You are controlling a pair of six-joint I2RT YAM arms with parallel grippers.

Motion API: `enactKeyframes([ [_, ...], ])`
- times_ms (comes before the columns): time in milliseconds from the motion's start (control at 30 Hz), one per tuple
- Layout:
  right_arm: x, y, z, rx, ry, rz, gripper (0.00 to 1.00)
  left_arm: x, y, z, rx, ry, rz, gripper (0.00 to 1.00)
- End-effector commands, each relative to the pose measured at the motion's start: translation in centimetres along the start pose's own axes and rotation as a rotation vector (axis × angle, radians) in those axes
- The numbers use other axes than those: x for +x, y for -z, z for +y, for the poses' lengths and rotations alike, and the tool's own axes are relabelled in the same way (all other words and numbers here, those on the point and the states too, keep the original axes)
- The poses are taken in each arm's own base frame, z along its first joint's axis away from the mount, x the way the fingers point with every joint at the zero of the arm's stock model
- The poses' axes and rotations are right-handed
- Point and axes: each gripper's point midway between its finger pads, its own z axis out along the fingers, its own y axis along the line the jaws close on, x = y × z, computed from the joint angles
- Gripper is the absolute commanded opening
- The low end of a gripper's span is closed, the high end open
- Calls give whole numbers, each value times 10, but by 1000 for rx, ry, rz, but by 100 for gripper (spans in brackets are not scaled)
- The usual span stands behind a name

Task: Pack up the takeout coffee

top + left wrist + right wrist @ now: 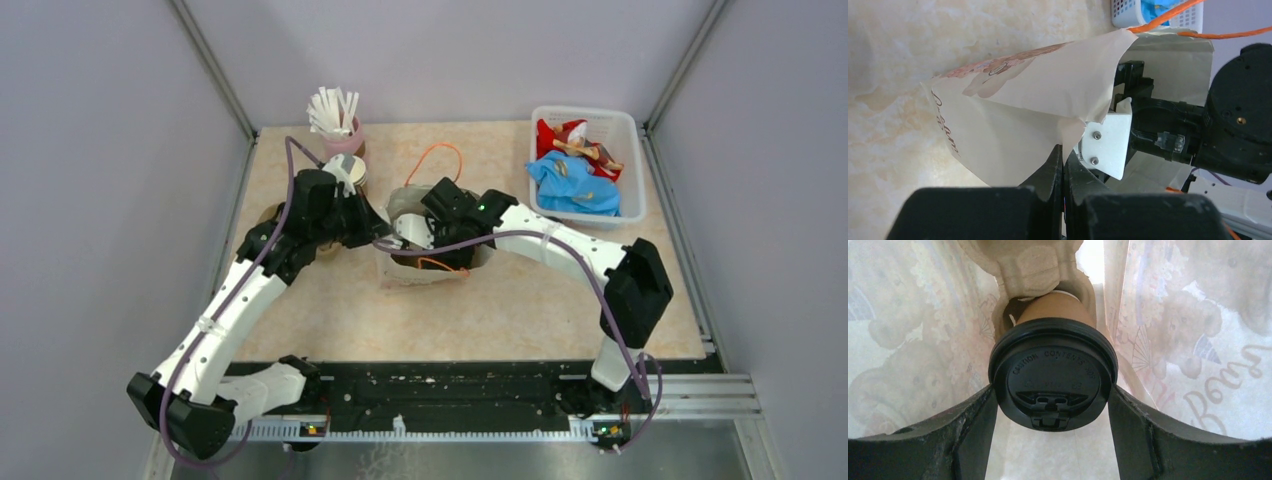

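A printed paper bag [432,262] stands mid-table with its mouth open and orange cord handles. My left gripper [1064,150] is shut on the bag's [1023,115] torn top edge, holding it open. My right gripper [1052,390] is down inside the bag [1198,340]. Its two fingers press on either side of the black lid [1052,382] of a brown paper coffee cup [1058,310]. The cup sits in a moulded pulp carrier [1033,265]. The second lidded cup is hidden. In the top view both gripper heads, left [385,225] and right [428,228], meet at the bag's mouth.
A pink cup of white straws [338,125] and a white-rimmed brown cup [347,172] stand behind my left arm. A white basket [632,170] with red and blue packets sits at the back right. Grey walls enclose the table on three sides.
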Motion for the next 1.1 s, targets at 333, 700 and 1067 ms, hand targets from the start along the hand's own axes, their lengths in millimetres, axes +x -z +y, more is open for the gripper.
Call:
enactKeyframes([
  [333,9,-26,72,-293,-148,91,62,-18,18,35,-242,38,-74,44],
  [700,31,-63,89,-313,-165,212,63,-49,57,45,-346,-51,-222,76],
  [1067,11,-57,66,-241,-160,184,69,-63,80,44,-363,-102,-297,76],
])
